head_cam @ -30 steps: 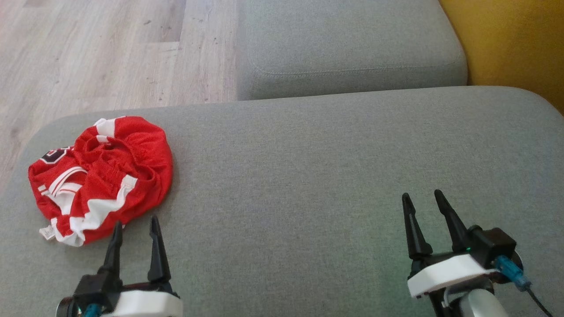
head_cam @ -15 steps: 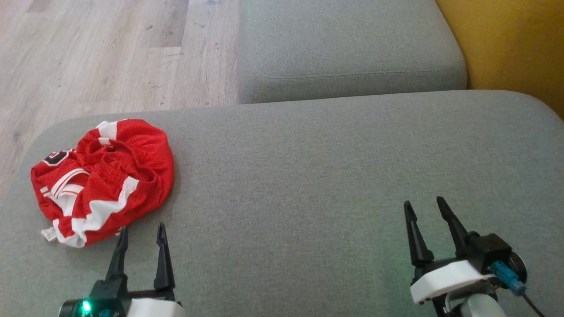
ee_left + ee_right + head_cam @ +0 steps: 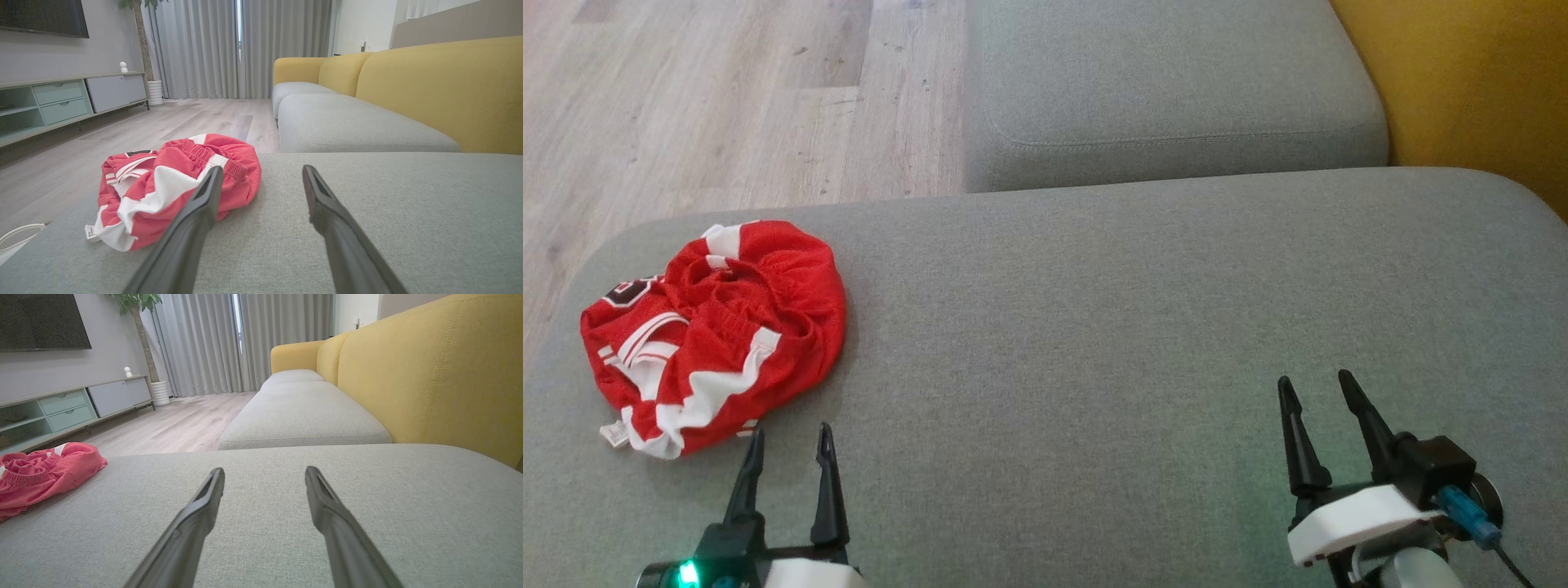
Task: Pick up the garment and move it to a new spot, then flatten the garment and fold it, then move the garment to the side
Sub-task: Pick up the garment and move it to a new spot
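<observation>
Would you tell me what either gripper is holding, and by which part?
Nothing is held: left gripper and right gripper are open; the garment lies free.

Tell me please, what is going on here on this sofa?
A two-armed robot faces a grey sofa seat. A crumpled red and white garment lies near its left end. The left gripper is open, close beside the garment. The right gripper, also open, is far to the right. Nothing is held.

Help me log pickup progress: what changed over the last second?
The left gripper and right gripper both drew back slightly toward the robot, open and empty; the head camera also shifted a little. The red-and-white garment stayed crumpled at the left end of the grey sofa cushion, untouched.
</observation>
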